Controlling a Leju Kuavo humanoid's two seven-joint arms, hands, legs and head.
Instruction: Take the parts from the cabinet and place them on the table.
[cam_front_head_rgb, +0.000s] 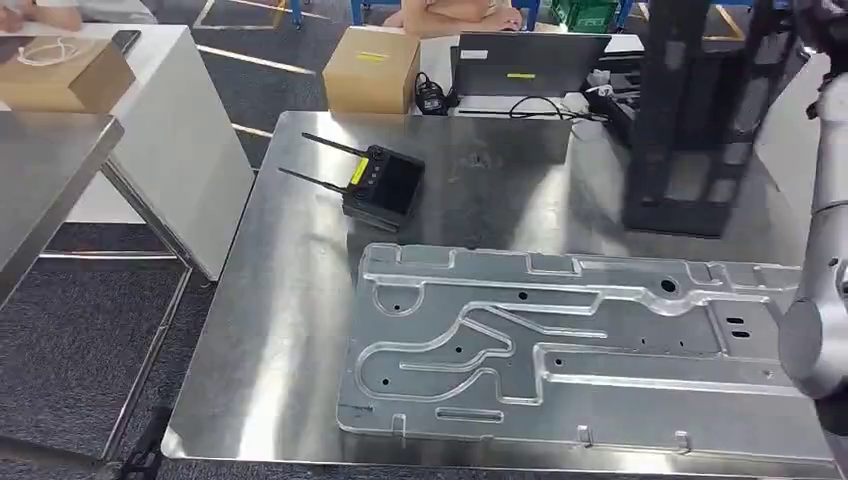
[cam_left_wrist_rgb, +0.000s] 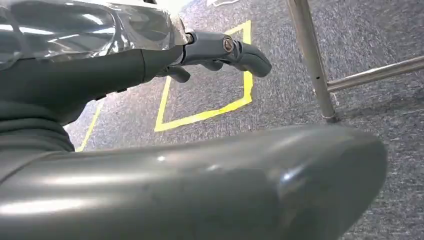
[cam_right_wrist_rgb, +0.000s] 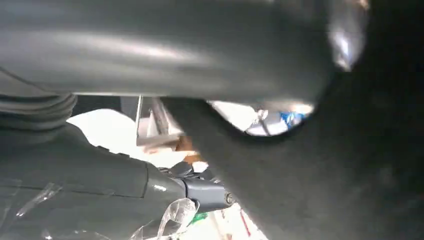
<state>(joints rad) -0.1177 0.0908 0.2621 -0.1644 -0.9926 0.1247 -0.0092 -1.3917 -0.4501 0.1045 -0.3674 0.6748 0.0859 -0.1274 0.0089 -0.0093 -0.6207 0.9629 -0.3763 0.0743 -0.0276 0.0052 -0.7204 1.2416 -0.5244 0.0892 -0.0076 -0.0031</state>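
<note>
Left hand (cam_left_wrist_rgb: 220, 50) hangs loose and holds nothing, over the floor; right hand (cam_right_wrist_rgb: 165, 195), cannot tell. Part (cam_front_head_rgb: 570, 340) lies flat on the table (cam_front_head_rgb: 280, 330), near the controller (cam_front_head_rgb: 385, 185), seemingly already delivered.

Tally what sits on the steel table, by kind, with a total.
Stamped metal panel: 1
Black remote controller with two antennas: 1
Total: 2
</note>
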